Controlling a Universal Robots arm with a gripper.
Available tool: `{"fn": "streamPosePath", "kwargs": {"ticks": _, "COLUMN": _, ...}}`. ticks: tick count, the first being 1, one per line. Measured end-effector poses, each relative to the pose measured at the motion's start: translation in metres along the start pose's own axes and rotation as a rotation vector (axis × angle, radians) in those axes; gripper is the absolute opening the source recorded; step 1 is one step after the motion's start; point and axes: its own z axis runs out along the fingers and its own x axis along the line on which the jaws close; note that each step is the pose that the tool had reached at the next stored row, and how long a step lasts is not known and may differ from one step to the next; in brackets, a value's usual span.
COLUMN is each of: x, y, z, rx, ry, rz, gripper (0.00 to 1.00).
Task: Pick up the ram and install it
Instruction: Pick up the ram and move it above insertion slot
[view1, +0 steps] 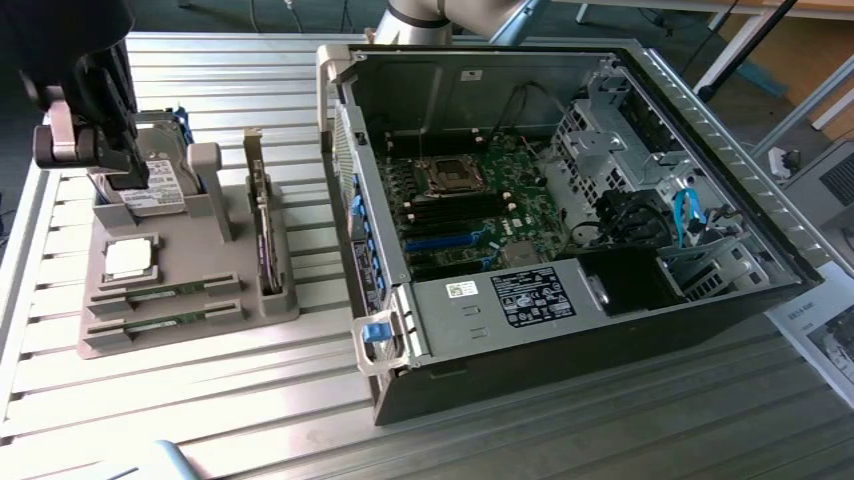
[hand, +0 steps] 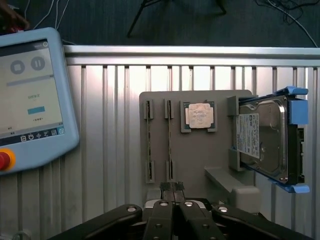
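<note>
Two ram sticks (view1: 174, 292) (view1: 163, 322), thin green boards, lie on edge in slots of the grey fixture (view1: 200, 308) at the exterior view's left. In the wrist view they appear as two narrow strips (hand: 149, 137) (hand: 169, 137) beside the square silver processor (hand: 198, 115). My gripper (view1: 131, 172) hangs above the fixture's hard-drive end, well over the parts. Its fingers (hand: 172, 192) are shut together with nothing between them. The open computer case (view1: 561, 200) with its motherboard (view1: 467, 195) lies at the exterior view's right.
A silver hard drive (hand: 262, 140) in a blue bracket stands on the fixture, and another board (view1: 270, 240) stands upright along its case-side edge. A teach pendant (hand: 30, 100) rests on the slatted aluminium table (view1: 200, 400) next to the fixture.
</note>
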Motion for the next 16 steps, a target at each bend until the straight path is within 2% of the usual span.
{"fn": "streamPosePath", "kwargs": {"ticks": 16, "x": 0.000, "y": -0.0005, "z": 0.0177, "rx": 0.0001, "ry": -0.0001, "rz": 0.000, "gripper": 0.10}}
